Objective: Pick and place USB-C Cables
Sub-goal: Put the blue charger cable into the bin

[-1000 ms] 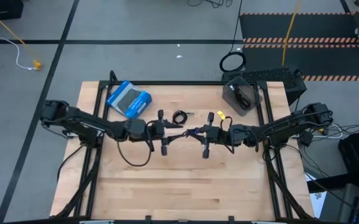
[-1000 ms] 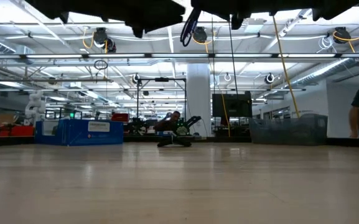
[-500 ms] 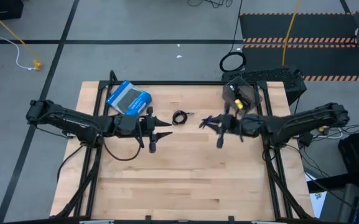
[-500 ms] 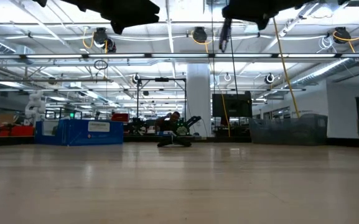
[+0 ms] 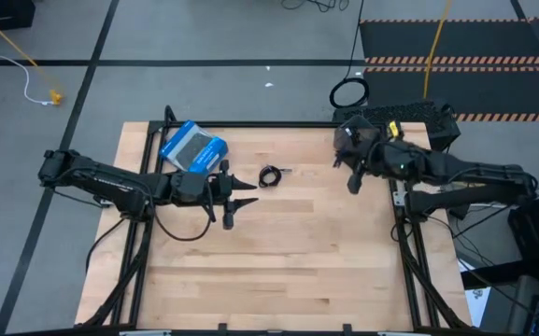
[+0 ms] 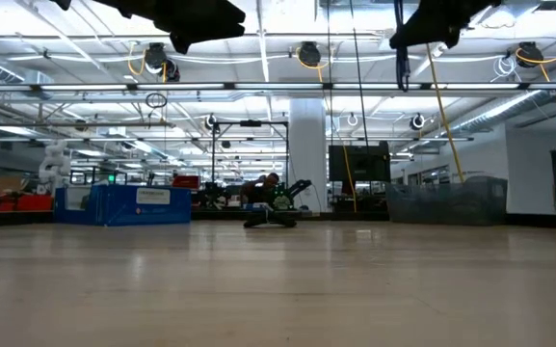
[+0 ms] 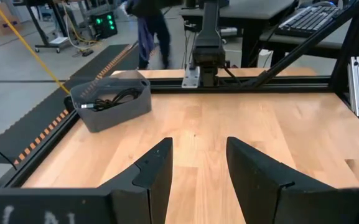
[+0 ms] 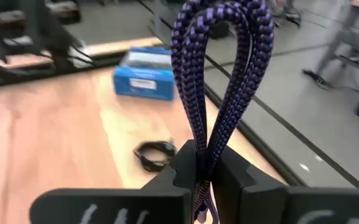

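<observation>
Table (image 5: 278, 280): pale wooden top in a black frame, filling the centre of the high view.

Left arm: reached in from the left edge of the high view; left gripper (image 5: 241, 202) sat left of centre, held above the wood, its fingers (image 7: 156, 165) spread apart with nothing between them.

Right arm: entered from the right edge; right gripper (image 5: 347, 161) hung at the upper right of the table, just beside the grey bin, its fingers clamped on the blue-purple cable (image 8: 219, 74), whose braided loops stood up from between them in the right wrist view.

Grey bin (image 5: 363, 142): upper right corner of the table, black cable (image 7: 111, 98) lying inside.

Blue-and-grey box (image 5: 193, 149): upper left of the table, lying at an angle.

Coiled black cable (image 5: 271, 175): small ring on bare wood, upper centre, between the two grippers and touching neither.
</observation>
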